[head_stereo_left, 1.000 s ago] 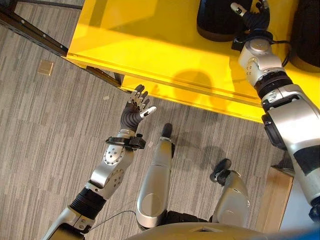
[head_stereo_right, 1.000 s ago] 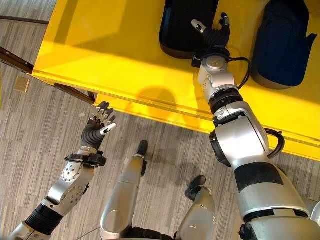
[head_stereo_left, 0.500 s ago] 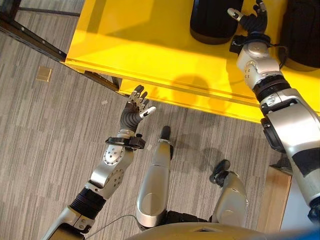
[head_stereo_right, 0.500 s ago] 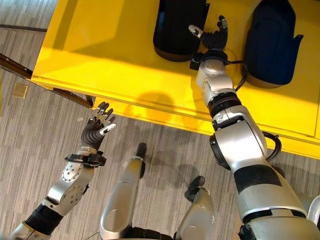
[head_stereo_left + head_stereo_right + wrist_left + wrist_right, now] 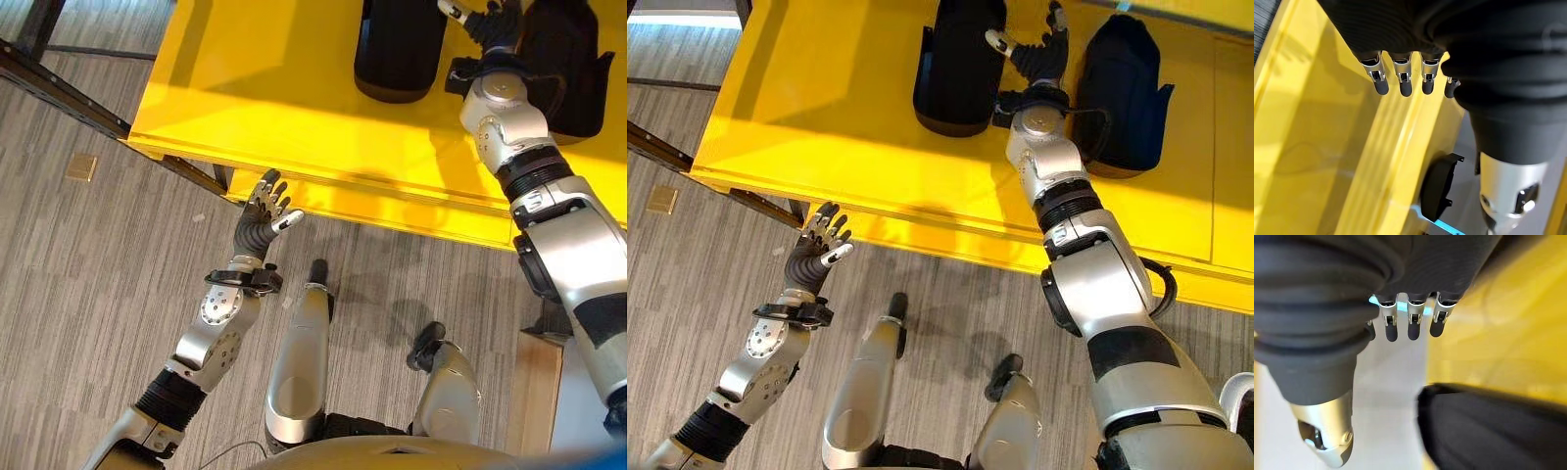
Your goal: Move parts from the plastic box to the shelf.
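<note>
Grey striped carpet (image 5: 88, 284) fills the lower half of both eye views, with a small tan square (image 5: 81, 166) lying on it at the left edge. Nearest, in the lower left of the frame, the left robot hand (image 5: 263, 211) is raised over the carpet just short of the desk's front edge, fingers spread and straight, holding nothing. Beyond it runs the yellow desk (image 5: 823, 98), a broad bare surface at the left with a stepped front lip crossing the frame diagonally. A dark frame rail (image 5: 59, 93) passes under its left corner.

Farther in, at the top of the frame, two black parts rest on the yellow surface: the left black part (image 5: 955, 69) and the right black part (image 5: 1122, 93). The right robot hand (image 5: 1034, 54) reaches between them, fingers spread and empty, thumb toward the left part; whether it touches either I cannot tell.

Judging from this, neither robot hand carries a part, so a grasp is still to come. No contents of a plastic box or shelf can be made out, so how much has already been moved cannot be judged.

Room is tight between the two parts; the desk's left side offers free space, and the front lip is the edge to clear
</note>
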`<state>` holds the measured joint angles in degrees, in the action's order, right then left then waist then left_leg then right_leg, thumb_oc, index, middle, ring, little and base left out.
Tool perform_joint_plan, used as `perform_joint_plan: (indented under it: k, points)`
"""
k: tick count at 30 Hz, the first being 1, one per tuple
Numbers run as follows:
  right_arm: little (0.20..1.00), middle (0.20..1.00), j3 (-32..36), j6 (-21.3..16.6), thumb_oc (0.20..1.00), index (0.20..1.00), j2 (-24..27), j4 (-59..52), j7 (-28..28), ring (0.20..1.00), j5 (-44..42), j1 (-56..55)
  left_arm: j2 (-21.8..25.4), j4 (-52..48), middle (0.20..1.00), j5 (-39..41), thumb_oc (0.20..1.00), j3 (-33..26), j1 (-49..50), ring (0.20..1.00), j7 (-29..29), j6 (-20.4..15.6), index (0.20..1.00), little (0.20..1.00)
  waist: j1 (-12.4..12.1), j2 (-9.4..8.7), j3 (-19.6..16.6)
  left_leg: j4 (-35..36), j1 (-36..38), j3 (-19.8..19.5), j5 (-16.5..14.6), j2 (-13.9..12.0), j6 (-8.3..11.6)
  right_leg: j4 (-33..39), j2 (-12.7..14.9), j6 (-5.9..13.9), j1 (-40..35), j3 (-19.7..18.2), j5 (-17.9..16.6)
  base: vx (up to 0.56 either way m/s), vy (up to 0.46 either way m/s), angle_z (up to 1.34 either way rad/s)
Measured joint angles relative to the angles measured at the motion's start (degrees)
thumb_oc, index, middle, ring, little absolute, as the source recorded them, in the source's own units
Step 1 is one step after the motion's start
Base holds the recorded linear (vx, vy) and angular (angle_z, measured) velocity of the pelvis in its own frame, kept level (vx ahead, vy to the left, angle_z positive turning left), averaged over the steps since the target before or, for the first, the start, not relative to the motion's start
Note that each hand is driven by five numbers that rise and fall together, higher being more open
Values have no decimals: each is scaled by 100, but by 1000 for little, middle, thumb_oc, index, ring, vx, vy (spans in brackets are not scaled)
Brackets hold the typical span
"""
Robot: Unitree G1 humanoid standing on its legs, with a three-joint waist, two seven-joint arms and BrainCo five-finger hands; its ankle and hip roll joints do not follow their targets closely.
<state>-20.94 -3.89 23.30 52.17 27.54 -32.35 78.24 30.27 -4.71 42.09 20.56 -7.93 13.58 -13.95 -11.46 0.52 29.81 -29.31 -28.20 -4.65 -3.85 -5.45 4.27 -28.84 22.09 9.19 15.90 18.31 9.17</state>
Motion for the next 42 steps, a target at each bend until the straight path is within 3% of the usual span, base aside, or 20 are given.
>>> perform_joint_plan:
  k: [8, 17, 23, 26, 32, 35, 42]
  points:
    - [1000, 1000, 119, -102, 1000, 1000, 18, -1495, -41, 1000, -5, -685, 73, 48, 1000, -25, 1000, -281, 43, 1000, -124, 79, 1000, 1000, 122, -128, -39, 231, 254, 111, 45, -113, 54, 323, -129, -36, -186, -20, -141, -11, -10, -9]
    - [1000, 1000, 768, -489, 1000, 1000, -59, -4182, -473, 1000, -520, -3370, 40, 53, 1000, -399, 1000, -693, 125, 1000, -120, 268, 1000, 1000, 477, -306, -192, 538, 562, 277, 60, -160, 64, 796, -215, 38, -471, -46, -339, 5, -8, -7]
    - [1000, 1000, 903, -562, 1000, 1000, -137, -5179, -1042, 1000, -834, -5139, 74, 57, 1000, -2012, 1000, -1168, -38, 1000, 80, 457, 1000, 1000, 818, -313, -207, 657, 741, 526, 44, -277, 80, 917, -306, 28, -426, -292, -415, -6, 11, -22]
    - [1000, 1000, 905, -607, 1000, 1000, -175, -5577, -1435, 1000, -938, -5823, 305, 69, 1000, -3022, 1000, -1456, -222, 1000, 309, 478, 1000, 1000, 1046, -302, -233, 667, 767, 634, 24, -405, 120, 957, -415, -2, -328, -427, -455, -6, 18, -30]
    - [1000, 1000, 971, -660, 1000, 1000, -158, -6129, -1947, 1000, -1032, -6313, 325, 165, 1000, -3984, 1000, -1764, -345, 1000, 644, 478, 1000, 1000, 1246, -322, -316, 721, 830, 974, 12, -614, 173, 1006, -605, -51, -55, -819, -581, -7, 19, -34]
    - [1000, 1000, 1002, -667, 1000, 1000, 88, -6504, -2255, 1000, -1079, -6745, 451, 179, 1000, -4600, 1000, -2020, -370, 1000, 841, 504, 1000, 1000, 1386, -324, -318, 728, 833, 1105, 3, -665, 186, 996, -646, -54, 72, -967, -613, -9, 9, -28]
    - [1000, 1000, 1145, -664, 1000, 1000, 262, -6593, -2540, 1000, -1171, -7196, 857, 212, 1000, -5526, 1000, -2185, -656, 1000, 1143, 504, 1000, 1000, 1525, -323, -317, 873, 919, 1209, 43, -756, 250, 1040, -738, -72, 122, -1042, -631, -2, -2, -9]
